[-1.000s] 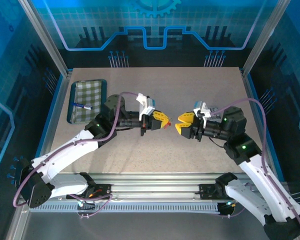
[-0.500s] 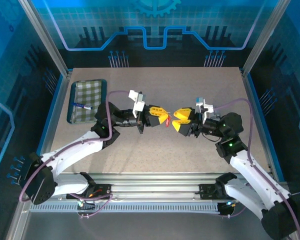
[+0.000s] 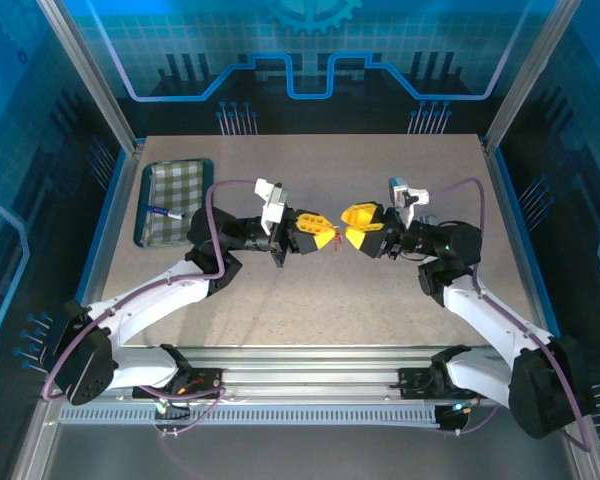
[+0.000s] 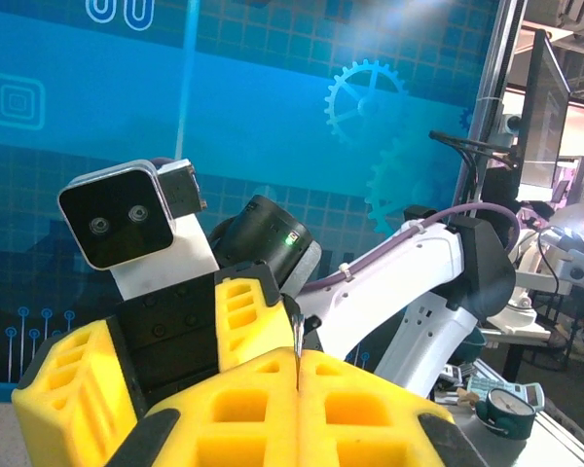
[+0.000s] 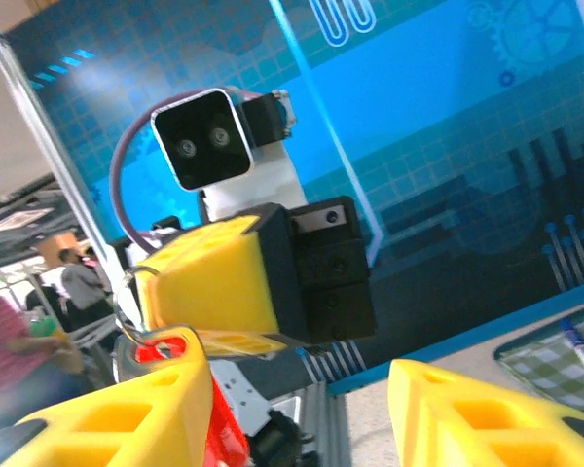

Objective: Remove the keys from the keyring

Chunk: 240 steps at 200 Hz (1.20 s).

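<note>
Tabletop (image 3: 310, 310): keyring (image 5: 170, 348) beside half-open right end effector (image 3: 350, 230), key (image 4: 297, 342) in closed left end effector (image 3: 328, 236)

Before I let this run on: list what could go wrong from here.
1. The left gripper pinches only a thin edge of the key at its fingertips; a tug could pull it free and drop it.
2. The right gripper stands open with the keyring against one finger, not centred; closing may miss or push it.
3. The grippers are nearly tip to tip in the air; a small error could knock them together.
</note>
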Tool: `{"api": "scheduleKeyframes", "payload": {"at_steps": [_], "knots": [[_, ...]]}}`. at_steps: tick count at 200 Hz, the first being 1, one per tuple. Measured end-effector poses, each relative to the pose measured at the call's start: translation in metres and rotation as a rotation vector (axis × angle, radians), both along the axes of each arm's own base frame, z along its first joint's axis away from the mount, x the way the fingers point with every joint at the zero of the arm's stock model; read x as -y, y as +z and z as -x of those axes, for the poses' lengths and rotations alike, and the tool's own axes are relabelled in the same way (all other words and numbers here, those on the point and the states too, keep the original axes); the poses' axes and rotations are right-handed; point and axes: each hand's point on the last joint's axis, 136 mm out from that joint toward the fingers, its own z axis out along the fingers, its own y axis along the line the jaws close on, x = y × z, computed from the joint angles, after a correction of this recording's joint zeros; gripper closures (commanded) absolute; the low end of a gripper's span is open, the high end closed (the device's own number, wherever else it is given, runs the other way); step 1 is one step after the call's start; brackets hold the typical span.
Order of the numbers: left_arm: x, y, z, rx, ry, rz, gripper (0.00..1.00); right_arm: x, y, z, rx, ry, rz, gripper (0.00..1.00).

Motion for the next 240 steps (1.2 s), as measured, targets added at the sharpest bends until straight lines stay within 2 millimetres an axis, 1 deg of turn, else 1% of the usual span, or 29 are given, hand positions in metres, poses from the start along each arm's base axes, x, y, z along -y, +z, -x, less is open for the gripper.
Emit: {"api": "scheduleKeyframes", "payload": {"at_steps": [21, 36, 54, 82, 122, 134, 161, 175, 199, 216, 233, 240], "knots": [[0.000, -0.001, 0.000, 0.003, -0.002, 0.000, 1.00, -0.006, 0.007, 0.012, 0.022, 0.051, -0.005, 0.50], [0.000, 0.000, 0.000, 0.004, -0.003, 0.001, 1.00, -0.008, 0.009, 0.016, 0.031, 0.070, -0.007, 0.52], [0.000, 0.000, 0.001, 0.012, -0.007, 0.003, 1.00, -0.011, 0.009, 0.020, 0.029, 0.087, -0.003, 0.53], [0.000, 0.001, 0.002, 0.018, -0.008, 0.004, 1.00, -0.013, 0.008, 0.022, 0.028, 0.099, 0.002, 0.47], [-0.001, 0.002, 0.003, 0.051, 0.003, 0.002, 1.00, -0.015, 0.007, 0.025, 0.034, 0.096, 0.013, 0.52], [-0.002, 0.002, 0.001, 0.055, 0.027, 0.004, 1.00, -0.015, 0.008, 0.028, 0.045, 0.095, 0.017, 0.55], [-0.002, -0.001, -0.007, 0.049, 0.073, -0.010, 1.00, -0.014, 0.011, 0.034, 0.079, 0.084, 0.018, 0.55], [-0.001, -0.004, -0.010, 0.044, 0.089, -0.018, 1.00, -0.014, 0.012, 0.034, 0.086, 0.077, 0.018, 0.61], [-0.002, -0.006, -0.012, 0.049, 0.110, -0.026, 1.00, -0.015, 0.008, 0.031, 0.074, 0.067, 0.027, 0.62], [-0.003, -0.006, -0.014, 0.054, 0.128, -0.028, 1.00, -0.017, 0.005, 0.028, 0.068, 0.051, 0.038, 0.69], [-0.003, -0.006, -0.015, 0.052, 0.136, -0.032, 1.00, -0.018, 0.002, 0.027, 0.067, 0.033, 0.050, 0.74], [-0.003, -0.007, -0.015, 0.051, 0.138, -0.033, 1.00, -0.018, 0.001, 0.027, 0.067, 0.028, 0.054, 0.74]]}}
